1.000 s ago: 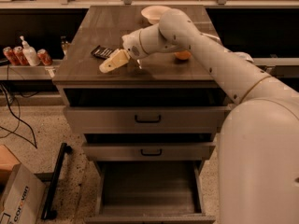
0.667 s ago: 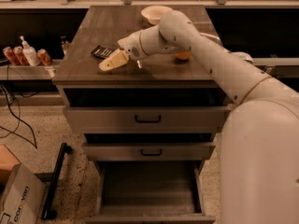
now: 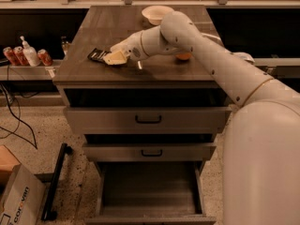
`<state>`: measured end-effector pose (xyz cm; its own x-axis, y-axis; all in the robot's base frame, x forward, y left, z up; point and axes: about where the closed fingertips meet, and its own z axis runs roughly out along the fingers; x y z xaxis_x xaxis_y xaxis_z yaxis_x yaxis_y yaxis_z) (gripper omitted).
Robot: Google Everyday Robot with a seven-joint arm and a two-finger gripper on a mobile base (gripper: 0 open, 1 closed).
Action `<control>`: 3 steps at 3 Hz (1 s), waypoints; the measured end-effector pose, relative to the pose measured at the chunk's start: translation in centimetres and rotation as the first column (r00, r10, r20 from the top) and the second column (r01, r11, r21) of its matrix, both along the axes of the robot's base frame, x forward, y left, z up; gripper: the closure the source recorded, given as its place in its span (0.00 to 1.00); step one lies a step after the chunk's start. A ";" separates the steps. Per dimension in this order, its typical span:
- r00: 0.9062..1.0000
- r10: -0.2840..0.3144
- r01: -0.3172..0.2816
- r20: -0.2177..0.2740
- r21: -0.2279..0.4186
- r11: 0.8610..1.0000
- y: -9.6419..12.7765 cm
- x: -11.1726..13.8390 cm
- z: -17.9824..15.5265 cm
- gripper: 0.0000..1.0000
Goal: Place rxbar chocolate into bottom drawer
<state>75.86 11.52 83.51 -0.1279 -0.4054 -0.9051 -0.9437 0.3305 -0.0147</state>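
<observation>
The rxbar chocolate, a small flat bar in a black wrapper, lies on the left part of the cabinet top. My gripper is low over the top, right beside the bar's right end and reaching toward it; whether it touches the bar cannot be told. The arm stretches in from the right across the cabinet top. The bottom drawer is pulled open below, showing a plain grey floor with nothing in it.
An orange fruit sits behind the arm, and a pale bowl stands at the back of the top. Two shallower drawers stick out slightly. Cans and a bottle stand at left; a cardboard box is on the floor.
The gripper has moved slightly down and left, closer to the bar. The bar has shifted slightly left and to the front; the drawers have not moved.
</observation>
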 end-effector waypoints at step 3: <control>0.988 0.121 -0.126 0.099 0.047 0.991 0.5 -6.6 6.4 1.00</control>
